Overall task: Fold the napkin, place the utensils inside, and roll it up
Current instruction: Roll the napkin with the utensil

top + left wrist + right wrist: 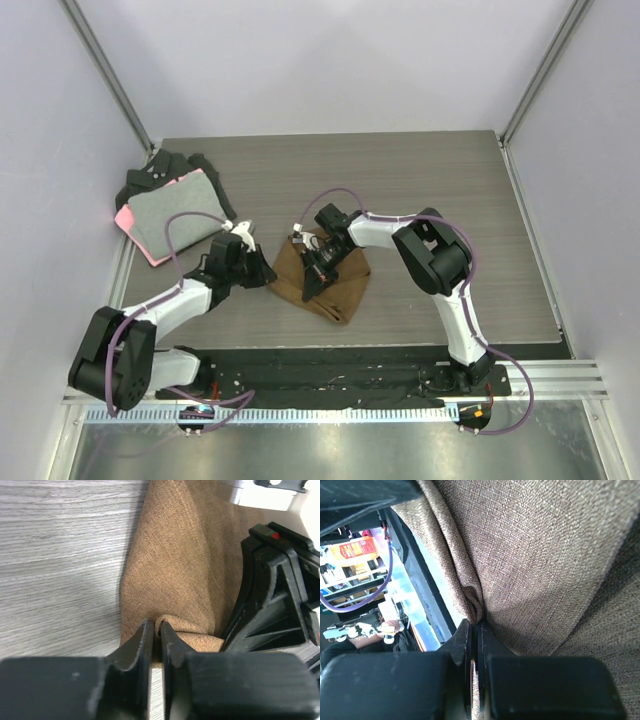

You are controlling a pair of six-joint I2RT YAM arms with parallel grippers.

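- While both arms reach inward over a grey wood-grain table point(420, 190), we see the brown napkin point(340, 285) lying crumpled near the middle of the table, between the two grippers.
- The left gripper point(266, 273) meets the napkin's left edge. From the left wrist, its jaws are clenched on a small raised fold of the brown fabric point(175, 565), the tips point(156, 627) almost touching.
- The right gripper point(314, 268) comes down from the far side onto the top of the napkin. From the right wrist, its jaws point(475, 630) are clamped on a puckered ridge of the weave point(545, 555).
- The right gripper's black body lies across the napkin in the overhead view and hides part of its upper surface. It also fills the right side of the left wrist view, just beside the pinched fold.
- Brown fabric fills most of the right wrist view, so little of the table shows there.
- At the far left corner, well apart from the napkin, a grey cloth with a pink edge point(175, 215) rests on black cloths point(160, 172).
- A purple cable point(345, 192) loops above the right wrist.
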